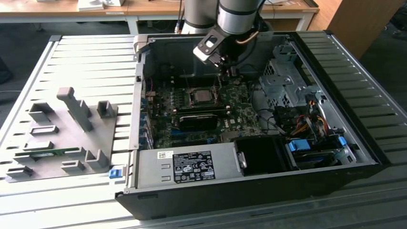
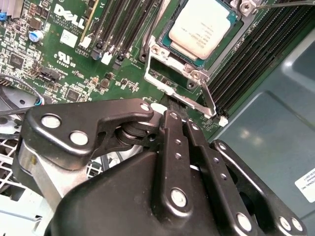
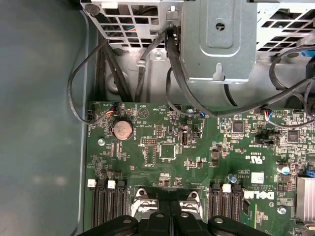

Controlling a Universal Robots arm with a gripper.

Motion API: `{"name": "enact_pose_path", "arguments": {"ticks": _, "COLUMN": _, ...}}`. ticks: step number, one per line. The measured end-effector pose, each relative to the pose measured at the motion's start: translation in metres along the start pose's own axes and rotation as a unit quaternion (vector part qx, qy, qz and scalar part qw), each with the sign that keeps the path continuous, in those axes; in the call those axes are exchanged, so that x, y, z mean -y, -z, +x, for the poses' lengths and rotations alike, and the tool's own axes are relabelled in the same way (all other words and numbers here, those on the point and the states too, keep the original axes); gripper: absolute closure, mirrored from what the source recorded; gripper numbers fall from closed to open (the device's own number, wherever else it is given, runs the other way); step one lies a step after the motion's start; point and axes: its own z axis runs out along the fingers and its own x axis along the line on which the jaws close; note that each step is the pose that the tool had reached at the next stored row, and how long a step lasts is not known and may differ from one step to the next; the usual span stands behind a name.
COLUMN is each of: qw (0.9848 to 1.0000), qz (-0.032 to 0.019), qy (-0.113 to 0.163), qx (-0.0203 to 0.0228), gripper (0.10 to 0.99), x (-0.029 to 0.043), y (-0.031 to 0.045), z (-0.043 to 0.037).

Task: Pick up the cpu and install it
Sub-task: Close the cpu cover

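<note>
The cpu [image 2: 204, 24], a small square chip with a silvery-grey top, lies flat in its socket on the green motherboard [image 2: 74, 64]; in the exterior view the cpu [image 1: 202, 97] sits mid-board inside the open computer case [image 1: 254, 191]. My gripper [image 1: 229, 71] hangs over the board just behind the socket, a short way off the chip. Seen in both wrist views, the black fingers [image 2: 170, 132] lie pressed together, so the gripper [image 2: 179, 115] [image 3: 172, 209] is shut with nothing between them.
A metal retention frame [image 2: 170, 73] and its lever [image 2: 210, 101] border the socket, with black memory slots [image 2: 246, 54] on either side. Cables [image 3: 147, 64] and a metal drive cage [image 3: 221, 39] crowd one case wall. Grey fixture blocks [image 1: 70, 129] stand at the exterior view's left.
</note>
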Motion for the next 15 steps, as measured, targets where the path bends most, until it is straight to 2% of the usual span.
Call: {"name": "enact_pose_path", "arguments": {"ticks": 15, "qw": 1.0, "qz": 0.0, "qy": 0.0, "qx": 0.0001, "gripper": 0.98, "x": 0.0084, "y": -0.0005, "z": 0.0001}}
